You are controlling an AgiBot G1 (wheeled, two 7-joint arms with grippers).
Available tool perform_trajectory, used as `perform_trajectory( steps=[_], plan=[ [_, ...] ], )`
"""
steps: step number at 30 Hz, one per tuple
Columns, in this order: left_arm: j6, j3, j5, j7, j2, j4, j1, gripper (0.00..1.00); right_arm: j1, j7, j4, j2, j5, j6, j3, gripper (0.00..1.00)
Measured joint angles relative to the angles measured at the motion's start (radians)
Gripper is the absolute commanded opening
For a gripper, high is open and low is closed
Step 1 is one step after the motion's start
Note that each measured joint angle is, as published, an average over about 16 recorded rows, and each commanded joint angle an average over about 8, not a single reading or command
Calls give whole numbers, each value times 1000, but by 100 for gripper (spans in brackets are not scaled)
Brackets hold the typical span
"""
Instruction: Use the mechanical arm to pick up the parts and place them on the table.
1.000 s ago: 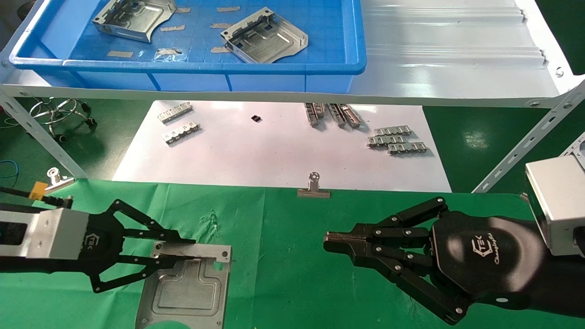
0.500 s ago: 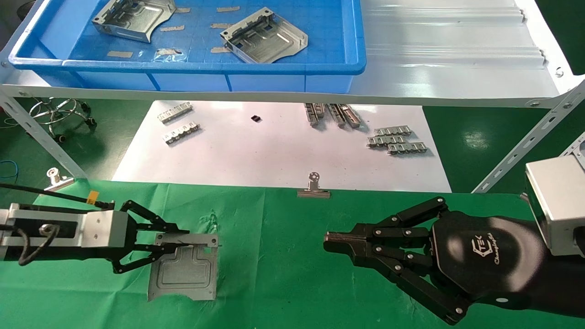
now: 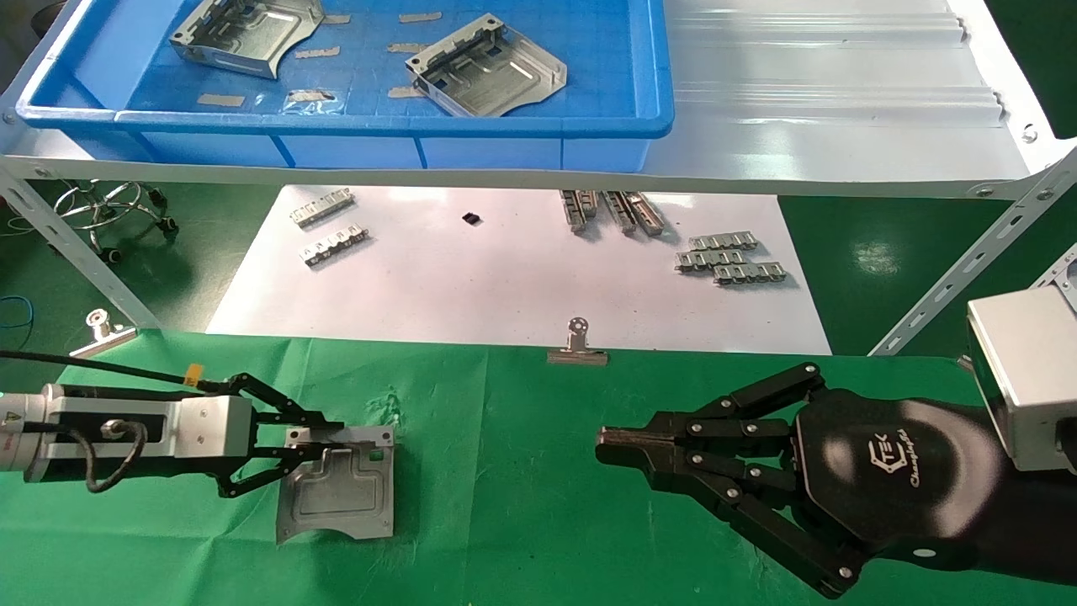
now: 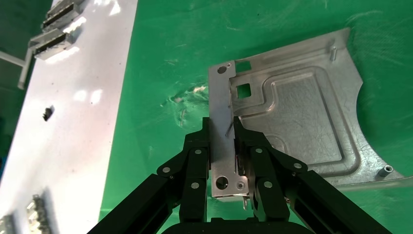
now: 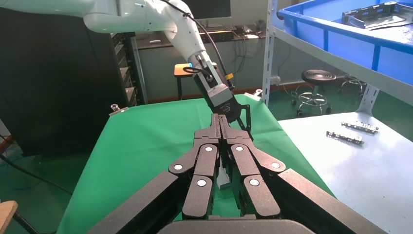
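Observation:
My left gripper (image 3: 328, 439) is shut on the folded rim of a silvery stamped part (image 3: 341, 497). It holds the part low over the green table (image 3: 505, 471) at the front left; I cannot tell whether the part touches the cloth. In the left wrist view the rim sits pinched between my left gripper's (image 4: 223, 127) fingers and the ribbed plate (image 4: 302, 117) spreads out beyond them. My right gripper (image 3: 610, 446) is shut and empty, parked over the table at the right; it also shows in the right wrist view (image 5: 219, 119). Two more parts (image 3: 244, 29) (image 3: 488, 67) lie in the blue bin (image 3: 336, 122).
The bin stands on a pale grey shelf (image 3: 841, 109) at the back. Below it a white sheet (image 3: 505, 278) carries small toothed strips (image 3: 732, 257). A binder clip (image 3: 577, 345) stands on the table's far edge. Shelf legs slant down at both sides.
My left gripper has turned and gone down toward the cloth with the part, which now looks smaller and flatter. The right arm has not moved.

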Motion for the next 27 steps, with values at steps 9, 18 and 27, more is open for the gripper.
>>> perform_trajectory(
  steps=[9, 18, 27],
  plan=[
    [16, -7, -8, 68, 14, 40, -2, 100, 0, 0, 0, 0, 0, 0, 0, 0],
    [74, -20, -36, 58, 11, 78, -24, 100, 0, 0, 0, 0, 0, 0, 0, 0],
    [153, -53, -87, -66, -8, 68, -33, 100, 0, 0, 0, 0, 0, 0, 0, 60]
  ],
)
